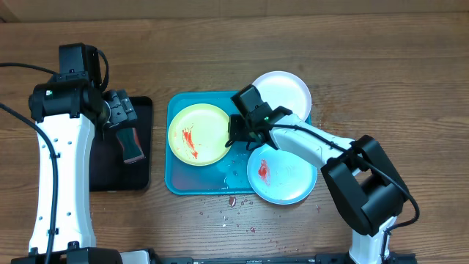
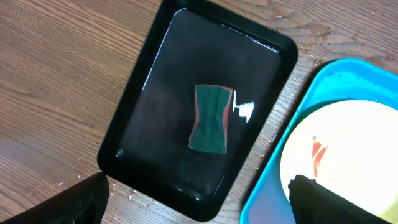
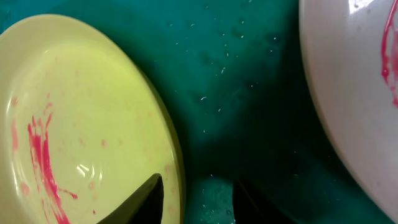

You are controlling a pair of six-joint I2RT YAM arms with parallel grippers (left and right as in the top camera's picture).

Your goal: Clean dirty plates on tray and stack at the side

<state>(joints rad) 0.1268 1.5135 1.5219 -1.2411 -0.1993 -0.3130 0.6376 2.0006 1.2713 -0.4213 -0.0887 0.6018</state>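
wood table (image 1: 220, 44), right claw (image 1: 231, 138) hiding edge of yellow-green plate (image 1: 196, 133)

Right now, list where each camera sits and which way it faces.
Overhead: fixed above the table, looking straight down on the tray, the black tray and three plates; both arms show.
Left wrist: on the left arm, looking down on the sponge in the black tray; its spread fingers show at the bottom corners.
Right wrist: on the right arm, low over the tray, between the yellow-green plate and a white plate; its fingers show below.
Shared: the smeared yellow-green plate, in all three.
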